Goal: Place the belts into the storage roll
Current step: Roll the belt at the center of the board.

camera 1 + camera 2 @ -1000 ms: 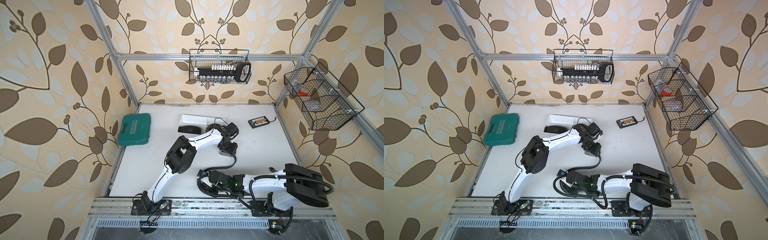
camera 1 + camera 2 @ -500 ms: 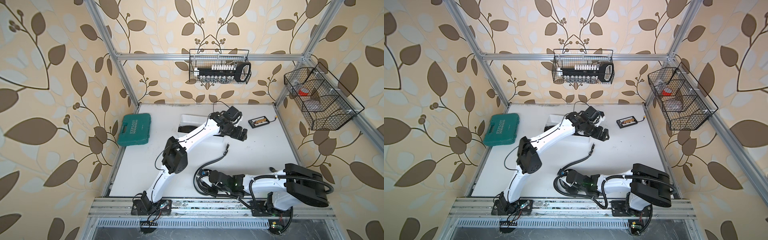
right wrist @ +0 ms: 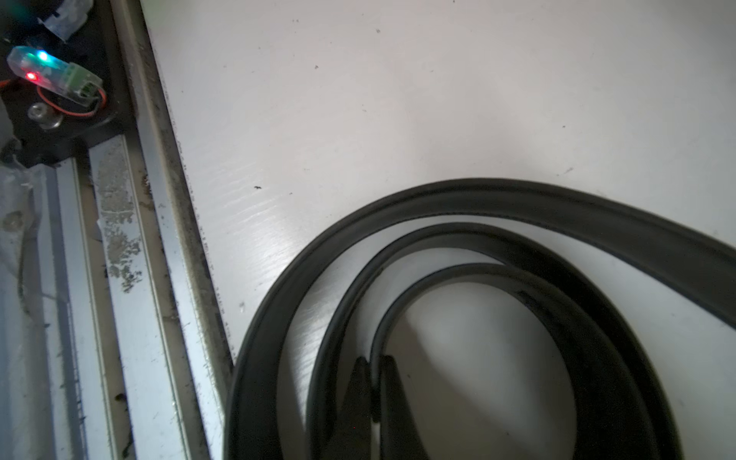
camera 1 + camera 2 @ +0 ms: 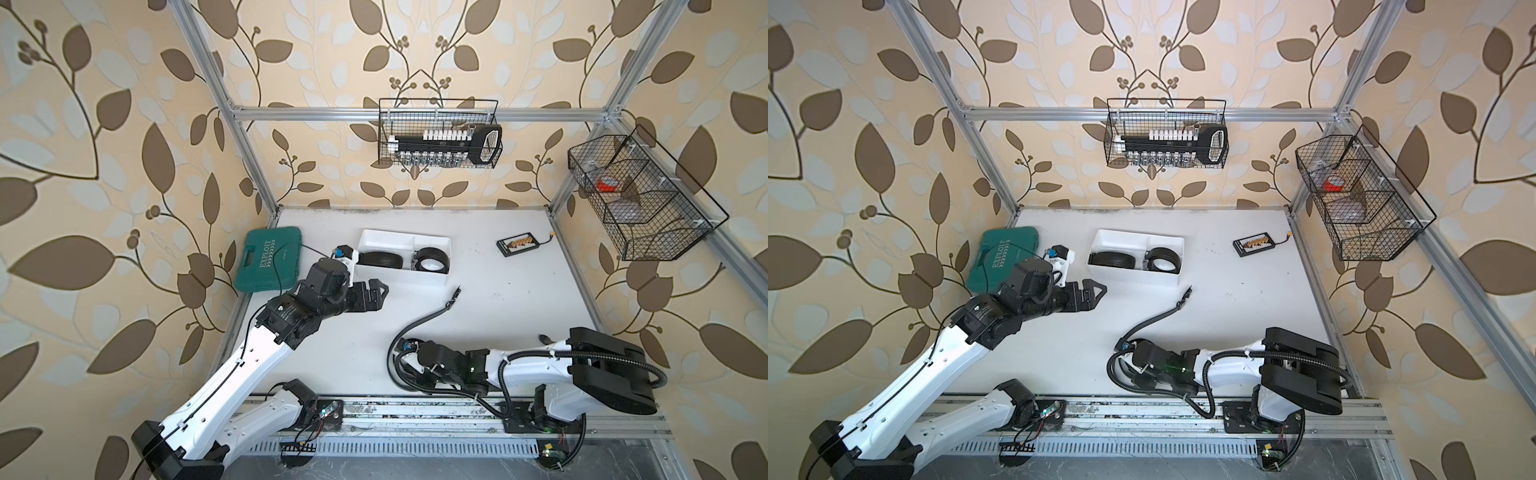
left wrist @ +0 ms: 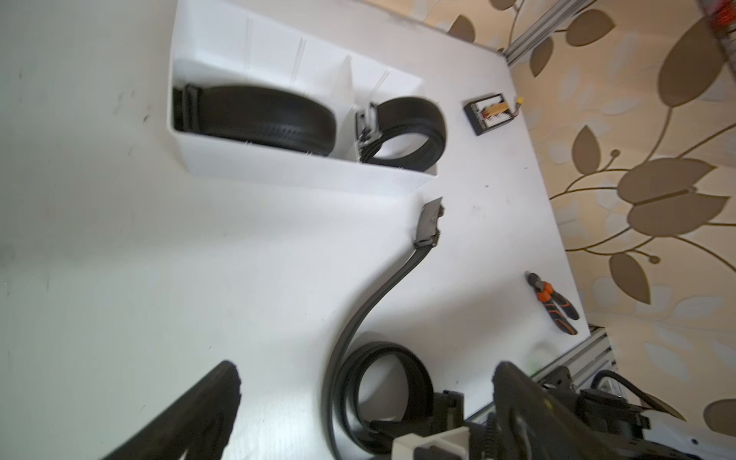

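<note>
Two pincers in view: right pincer (image 3: 374,372) clamped on inner turn of loose belt (image 3: 498,191), low by counter's (image 4: 332,353) front edge. Opposite, left pincer (image 4: 380,294) gapes wide, empty, hovering off storage roll's (image 4: 399,279) near corner. Loose belt half coiled at right pincer, tail snaking toward storage roll, buckle (image 5: 428,223) near its corner, apart. Inside storage roll: flattened belt coil (image 4: 379,260), round belt coil (image 4: 432,262), adjoining compartments. Beyond left pincer, green case (image 4: 270,257); pliers (image 5: 555,304) near counter's side edge.
</note>
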You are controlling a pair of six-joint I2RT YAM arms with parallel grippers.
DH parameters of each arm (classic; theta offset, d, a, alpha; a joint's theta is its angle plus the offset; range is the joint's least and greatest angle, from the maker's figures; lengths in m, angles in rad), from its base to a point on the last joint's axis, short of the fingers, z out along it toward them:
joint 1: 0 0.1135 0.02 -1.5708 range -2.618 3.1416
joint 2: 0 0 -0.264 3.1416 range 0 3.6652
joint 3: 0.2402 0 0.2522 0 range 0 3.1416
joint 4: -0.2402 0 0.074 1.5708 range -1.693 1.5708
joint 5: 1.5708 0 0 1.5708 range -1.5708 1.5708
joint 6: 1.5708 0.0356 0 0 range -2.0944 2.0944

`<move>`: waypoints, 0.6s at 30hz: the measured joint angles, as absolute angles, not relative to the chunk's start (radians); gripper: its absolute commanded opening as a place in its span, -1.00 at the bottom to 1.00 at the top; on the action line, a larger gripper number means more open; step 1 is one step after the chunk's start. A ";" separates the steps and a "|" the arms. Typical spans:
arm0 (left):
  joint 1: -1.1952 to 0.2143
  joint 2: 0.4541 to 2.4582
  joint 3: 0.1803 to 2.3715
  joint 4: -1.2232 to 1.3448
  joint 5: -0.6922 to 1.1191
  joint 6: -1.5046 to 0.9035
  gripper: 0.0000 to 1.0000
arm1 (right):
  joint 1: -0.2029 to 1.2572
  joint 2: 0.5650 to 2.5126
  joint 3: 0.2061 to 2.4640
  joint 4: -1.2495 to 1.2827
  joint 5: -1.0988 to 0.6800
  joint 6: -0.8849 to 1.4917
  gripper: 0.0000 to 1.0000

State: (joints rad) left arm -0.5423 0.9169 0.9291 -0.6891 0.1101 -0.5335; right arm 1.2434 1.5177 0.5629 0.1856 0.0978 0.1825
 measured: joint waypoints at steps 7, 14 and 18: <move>-0.543 0.852 0.533 -0.640 0.251 -0.690 0.83 | 1.243 1.518 0.556 0.198 0.109 0.183 -1.00; -0.612 0.832 0.424 -0.501 0.318 -0.788 0.46 | 1.239 1.517 0.549 0.210 0.112 0.187 -1.00; -0.737 0.902 0.417 -0.417 0.313 -0.826 0.26 | 1.238 1.518 0.549 0.211 0.112 0.190 -1.00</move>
